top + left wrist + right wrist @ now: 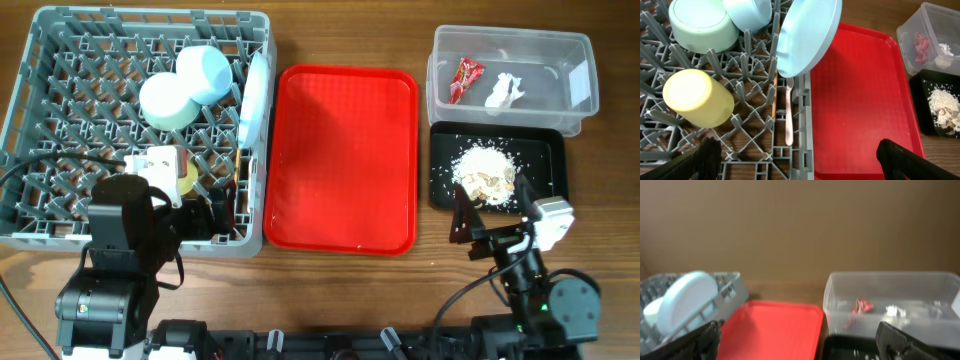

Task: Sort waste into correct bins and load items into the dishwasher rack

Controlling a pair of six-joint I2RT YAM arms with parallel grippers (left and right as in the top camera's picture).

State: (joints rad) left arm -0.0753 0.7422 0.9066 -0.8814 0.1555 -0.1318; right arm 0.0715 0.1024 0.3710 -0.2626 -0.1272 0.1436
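Seemingly we are finishing: waste (468,78) lies in the clear tub (540,90) and black tray (545,160), dishes (170,100) in the rack (60,90); left fingers (702,159) and right fingers (702,340) gape empty, so only parking remains, we judge.

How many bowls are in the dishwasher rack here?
2. The pale green bowl sits among the rack's far pegs; the small pale blue bowl is beside it, nearer the plate. The left arm could hide more.

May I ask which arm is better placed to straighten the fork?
Left: left gripper hangs over the grey plastic pegged rack holding the metal fork; right gripper is beside the black tray.
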